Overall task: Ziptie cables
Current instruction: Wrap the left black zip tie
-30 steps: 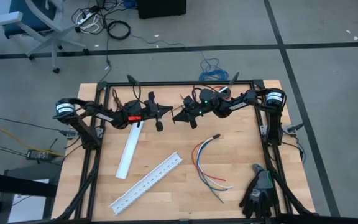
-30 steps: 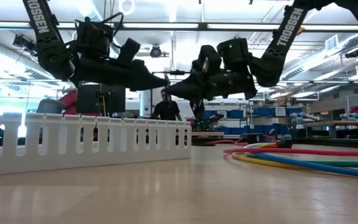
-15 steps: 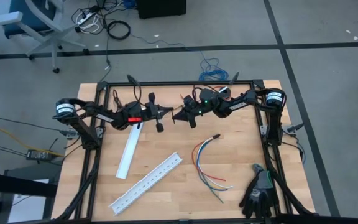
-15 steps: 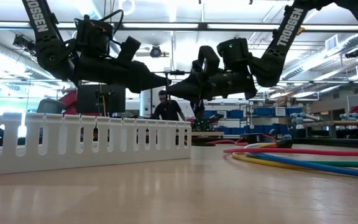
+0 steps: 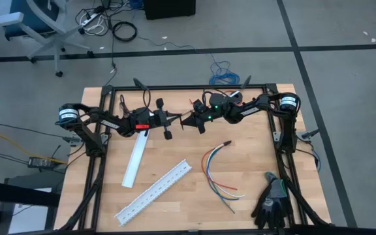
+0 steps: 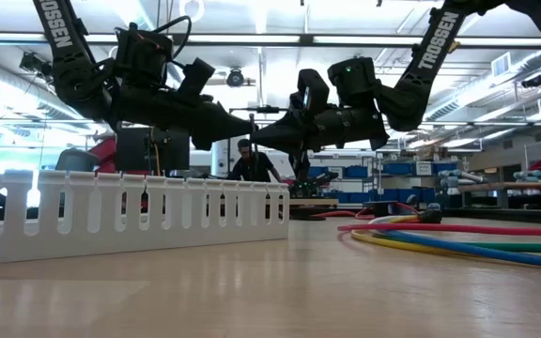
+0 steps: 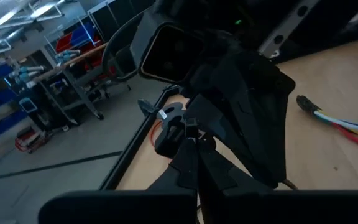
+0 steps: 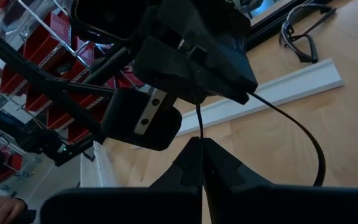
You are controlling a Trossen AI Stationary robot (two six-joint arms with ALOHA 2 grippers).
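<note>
**Grippers tip to tip above table's far edge**

Left gripper point(image 5: 172, 119): jaws closed, pinching a thin black strip point(image 8: 291, 127). Right gripper point(image 5: 185, 121): jaws closed on the same strip, tips nearly touching the left's. Cables point(image 5: 215, 168) lie on the table point(image 5: 253, 156), well apart, nearer the front-right from the grippers.

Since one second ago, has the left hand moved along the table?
No. In the high view the left hand is where it was; the white strip beside it lies unmoved. Both hands are shut, tips nearly meeting.
</note>
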